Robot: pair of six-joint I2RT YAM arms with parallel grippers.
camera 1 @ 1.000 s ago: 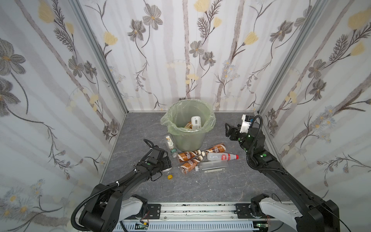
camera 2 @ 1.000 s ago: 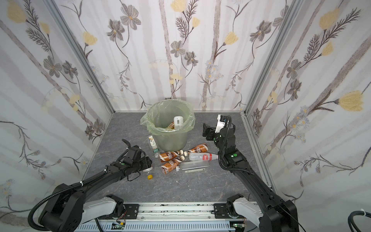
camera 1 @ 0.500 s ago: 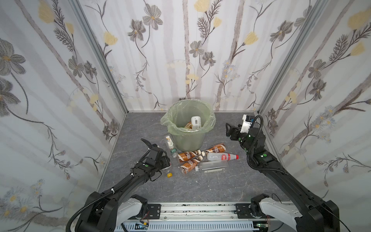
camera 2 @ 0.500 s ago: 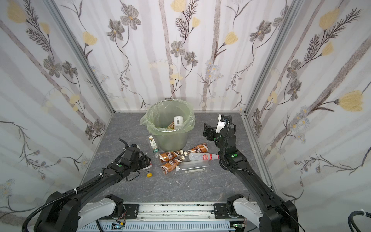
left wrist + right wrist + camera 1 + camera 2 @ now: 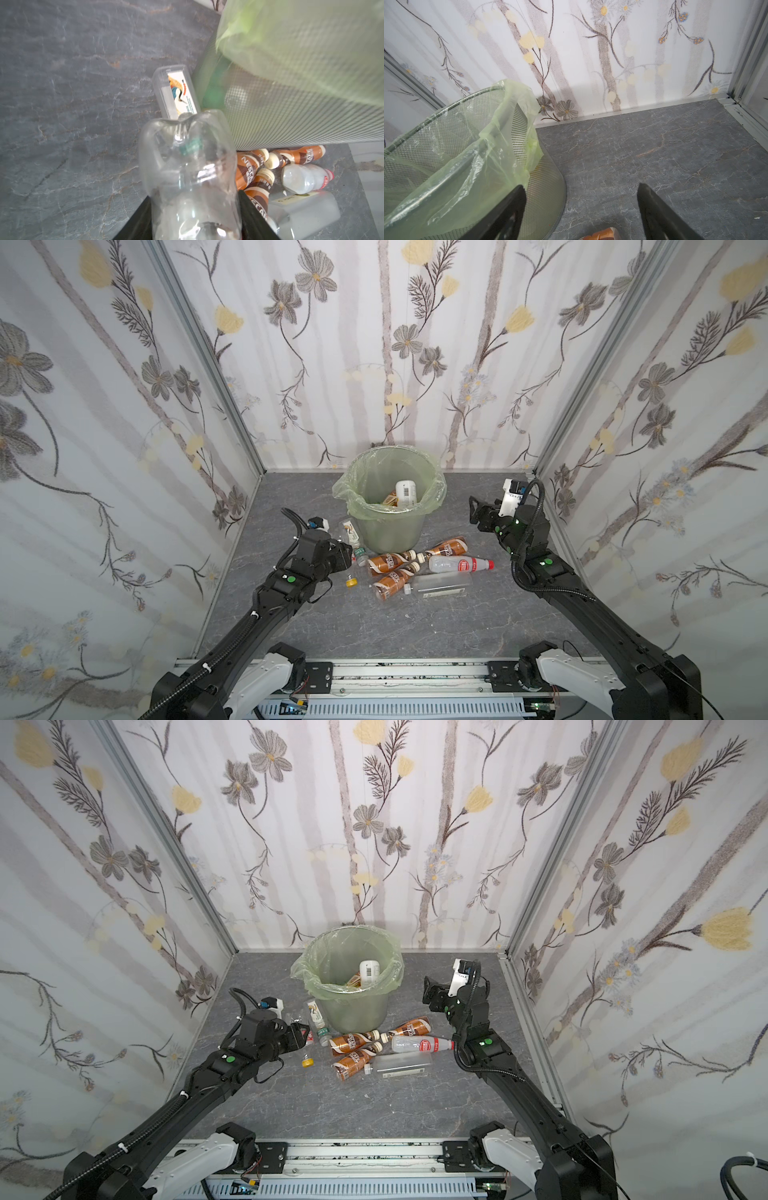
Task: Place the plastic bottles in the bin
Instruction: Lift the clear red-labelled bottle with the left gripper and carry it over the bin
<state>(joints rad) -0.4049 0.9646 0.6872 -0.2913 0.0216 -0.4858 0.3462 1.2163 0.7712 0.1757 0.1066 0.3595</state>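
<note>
Pinching a clear empty bottle [image 5: 187, 162], seemingly light, soft and slippery, around its body beside the bin [image 5: 390, 526], the left claw [image 5: 195, 195] is closed on it, not fully shut; the right claw [image 5: 581, 186] gapes, empty

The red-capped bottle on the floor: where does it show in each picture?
Both top views: the red-capped bottle lies in front of the bin, rightmost of the floor bottles.
Left wrist: it lies beside the brown bottles, near the bin's base.
Right wrist: not in it.
Shared landmark: the bin, seen in all four.
</note>
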